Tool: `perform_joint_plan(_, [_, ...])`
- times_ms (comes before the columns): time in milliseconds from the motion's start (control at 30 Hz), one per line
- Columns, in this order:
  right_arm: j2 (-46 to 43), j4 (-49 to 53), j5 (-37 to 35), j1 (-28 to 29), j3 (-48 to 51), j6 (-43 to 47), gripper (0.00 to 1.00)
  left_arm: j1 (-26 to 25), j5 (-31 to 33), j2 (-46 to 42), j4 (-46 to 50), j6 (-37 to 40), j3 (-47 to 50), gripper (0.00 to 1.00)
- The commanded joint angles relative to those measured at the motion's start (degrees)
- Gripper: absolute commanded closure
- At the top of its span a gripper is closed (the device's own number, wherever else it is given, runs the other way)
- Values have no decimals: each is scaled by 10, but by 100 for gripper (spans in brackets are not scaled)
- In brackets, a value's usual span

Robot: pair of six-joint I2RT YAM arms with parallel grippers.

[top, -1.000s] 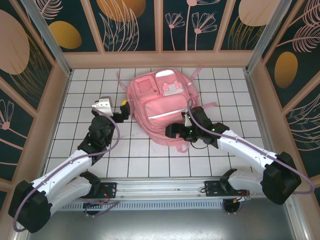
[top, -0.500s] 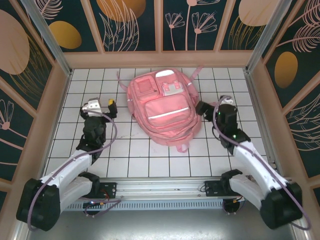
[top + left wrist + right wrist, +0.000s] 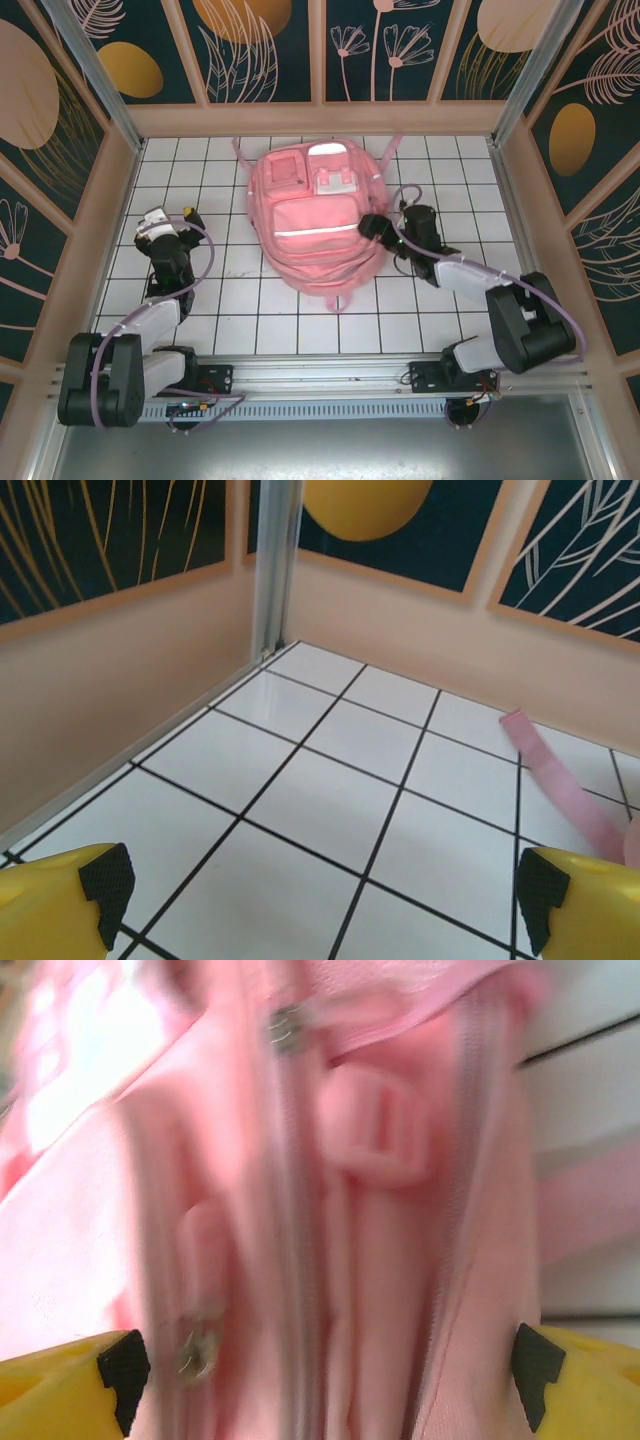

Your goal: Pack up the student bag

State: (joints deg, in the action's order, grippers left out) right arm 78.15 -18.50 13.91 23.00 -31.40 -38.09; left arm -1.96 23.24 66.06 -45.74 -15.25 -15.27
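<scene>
The bag [image 3: 315,225] lies flat on the white tiled worktop [image 3: 250,310], front pockets up and its silvery stripe across the middle, with its top towards the far wall [image 3: 320,118]. The left pincer [image 3: 172,222] sits well to the left of the bag, clear of it and well above the tiles. In the left wrist view, the left pincer [image 3: 320,895] is spread wide with bare tile between its yellow fingers [image 3: 60,895], and a pink strap [image 3: 560,780] lies on the tiles ahead to its right. The right pincer [image 3: 370,226] is at the bag's right edge, pointing into its side. In the right wrist view, which is blurred, the right pincer [image 3: 325,1370] also stands wide. The bag's pink fabric [image 3: 380,1260] lies close between and beyond its tips, along with a zip [image 3: 285,1025] and a pink buckle [image 3: 385,1135]. Whether its fingers touch the fabric I cannot tell.
</scene>
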Motion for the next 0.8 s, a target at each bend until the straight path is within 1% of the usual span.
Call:
perform_joint_plan(0, [-95, -33, 73, 6, 63, -14, 5, 15, -12, 30, -53, -19, 8, 1])
perform_joint_plan(33, [-135, 13, 33, 2, 64, 11, 5, 16, -12, 40, -59, -14, 7, 1])
perform_joint_plan(67, [-168, 68, -29, -1, 56, 40, 3, 17, -13, 52, -67, -7, 4, 1])
perform_joint_plan(133, [-208, 144, -139, -8, 33, 87, 1, 19, -17, 76, -100, 0, 8, 1])
perform_joint_plan(167, [-219, 157, -157, -21, 23, 113, 1, 20, -23, 88, -114, 8, 11, 1])
perform_joint_plan(200, [-226, 156, -165, -36, 18, 125, 1, 21, -27, 100, -140, 18, 17, 1])
perform_joint_plan(233, [-234, 148, -200, -50, 18, 122, 1, 26, -42, 110, -166, 33, 19, 1])
perform_joint_plan(267, [-240, 132, -259, -58, 24, 111, 1, 29, -63, 119, -188, 49, 20, 1])
perform_joint_plan(333, [-247, 45, -325, -73, 58, 135, 1, 41, -97, 150, -224, 47, 23, 1])
perform_joint_plan(367, [-245, -21, -329, -83, 83, 166, 1, 43, -112, 154, -238, 52, 26, 1])
perform_joint_plan(400, [-237, -94, -317, -91, 107, 210, 1, 43, -124, 151, -222, 57, 21, 1])
perform_joint_plan(467, [-197, -212, -313, -105, 139, 266, 1, 43, -150, 161, -246, 68, 27, 1])
perform_joint_plan(500, [-168, -246, -287, -117, 142, 295, 1, 44, -162, 167, -262, 73, 32, 1])
perform_joint_plan(533, [-134, -261, -265, -132, 135, 331, 1, 43, -168, 180, -300, 73, 47, 1])
perform_joint_plan(600, [-72, -285, -273, -157, 127, 353, 1, 43, -154, 215, -406, 66, 84, 1])
perform_joint_plan(633, [-50, -324, -250, -173, 137, 362, 1, 43, -164, 210, -387, 71, 78, 1])
perform_joint_plan(667, [-32, -329, -233, -189, 135, 372, 1, 43, -182, 201, -333, 82, 59, 1])
perform_joint_plan(700, [-13, -358, -218, -199, 139, 384, 1, 43, -194, 206, -323, 87, 48, 1])
perform_joint_plan(733, [7, -411, -191, -214, 155, 390, 1, 43, -206, 208, -315, 91, 42, 1])
perform_joint_plan(767, [20, -433, -158, -234, 162, 378, 1, 43, -211, 206, -301, 93, 37, 1])
